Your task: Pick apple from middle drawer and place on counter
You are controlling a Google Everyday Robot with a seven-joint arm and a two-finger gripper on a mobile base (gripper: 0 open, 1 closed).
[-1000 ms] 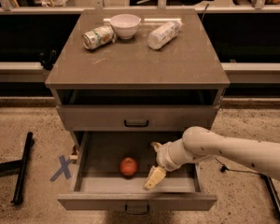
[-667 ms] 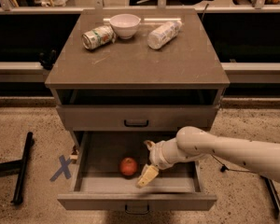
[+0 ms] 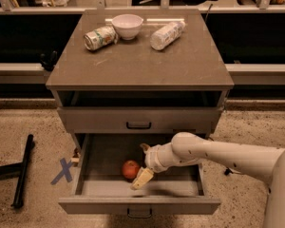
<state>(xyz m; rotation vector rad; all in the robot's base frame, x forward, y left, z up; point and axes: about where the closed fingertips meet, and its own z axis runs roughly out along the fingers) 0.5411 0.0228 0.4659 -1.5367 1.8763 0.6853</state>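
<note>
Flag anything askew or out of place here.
A can and a bottle lie tipped on their sides on the counter, flanking an upright white bowl. Nothing spilled. The pincer is open beside the apple in the middle drawer.

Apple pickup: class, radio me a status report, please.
Cream two-finger gripper open, low inside the pulled-out grey-brown middle drawer. Round red-orange apple on the drawer floor, right beside gripper, not yet gripped. Nothing blocking it.

Claw (image 3: 141,167) in open middle drawer (image 3: 137,205), just beside the apple (image 3: 130,169)
</note>
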